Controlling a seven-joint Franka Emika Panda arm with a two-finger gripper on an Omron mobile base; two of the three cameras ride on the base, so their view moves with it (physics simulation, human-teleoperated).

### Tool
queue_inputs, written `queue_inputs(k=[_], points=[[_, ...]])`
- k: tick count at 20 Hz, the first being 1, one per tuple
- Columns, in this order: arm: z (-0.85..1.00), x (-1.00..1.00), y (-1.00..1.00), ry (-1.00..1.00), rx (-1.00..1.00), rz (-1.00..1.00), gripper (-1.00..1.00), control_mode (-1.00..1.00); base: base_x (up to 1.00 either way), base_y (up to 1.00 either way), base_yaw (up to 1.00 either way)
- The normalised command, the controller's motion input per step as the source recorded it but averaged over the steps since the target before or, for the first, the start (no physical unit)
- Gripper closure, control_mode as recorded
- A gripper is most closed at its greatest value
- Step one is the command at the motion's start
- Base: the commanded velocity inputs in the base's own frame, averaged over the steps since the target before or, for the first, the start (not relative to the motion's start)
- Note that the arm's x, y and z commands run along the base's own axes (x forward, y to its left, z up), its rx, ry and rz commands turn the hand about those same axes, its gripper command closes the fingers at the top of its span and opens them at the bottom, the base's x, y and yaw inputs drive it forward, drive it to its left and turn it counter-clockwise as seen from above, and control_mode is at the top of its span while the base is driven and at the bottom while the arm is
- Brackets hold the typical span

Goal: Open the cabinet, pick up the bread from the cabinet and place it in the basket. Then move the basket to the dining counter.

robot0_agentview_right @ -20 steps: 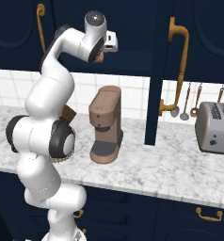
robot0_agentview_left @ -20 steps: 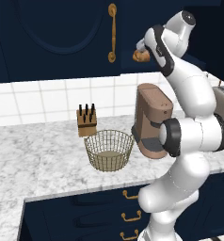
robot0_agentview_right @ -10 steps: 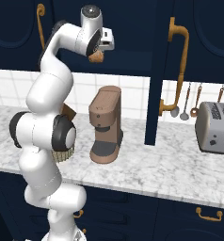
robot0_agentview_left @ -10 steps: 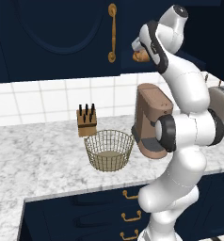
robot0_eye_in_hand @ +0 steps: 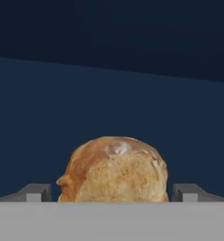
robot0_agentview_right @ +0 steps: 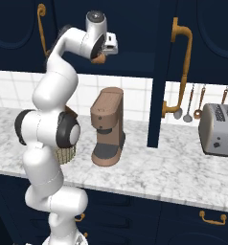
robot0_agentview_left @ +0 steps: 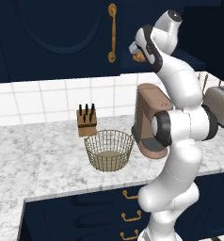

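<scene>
Jaws wide, the gripper [robot0_eye_in_hand: 113, 192] is up inside the open cabinet [robot0_agentview_right: 135, 28] with a finger [robot0_eye_in_hand: 37, 192] on each side of the bread [robot0_eye_in_hand: 115, 169] — not closed on it. The basket [robot0_agentview_left: 109, 149] sits on the worktop [robot0_agentview_left: 34, 164], knife block [robot0_agentview_left: 86, 120] at its 11 o'clock.

My arm [robot0_agentview_left: 180, 141] is glossy white, built of rounded, bulbous segments with dark grey-black bands at the joints. A grey disc caps its topmost joint [robot0_agentview_right: 96, 18]. The tool's [robot0_eye_in_hand: 113, 192] fingertips [robot0_eye_in_hand: 36, 192] are flat and grey.
</scene>
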Motion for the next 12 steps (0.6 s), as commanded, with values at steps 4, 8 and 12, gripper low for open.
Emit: queue_inputs(k=[4,8,12], points=[[-0.27,0.25,0.0,0.03,0.0,0.0,-1.0,-1.0,0.0,0.0,0.0],[-0.31,0.03,0.0,-0.05,-0.01,0.0,-1.0,-1.0,0.0,0.0,0.0],[-0.25,0.0,0.0,-0.04,0.03,0.0,1.0,-1.0,0.0,0.0,0.0]])
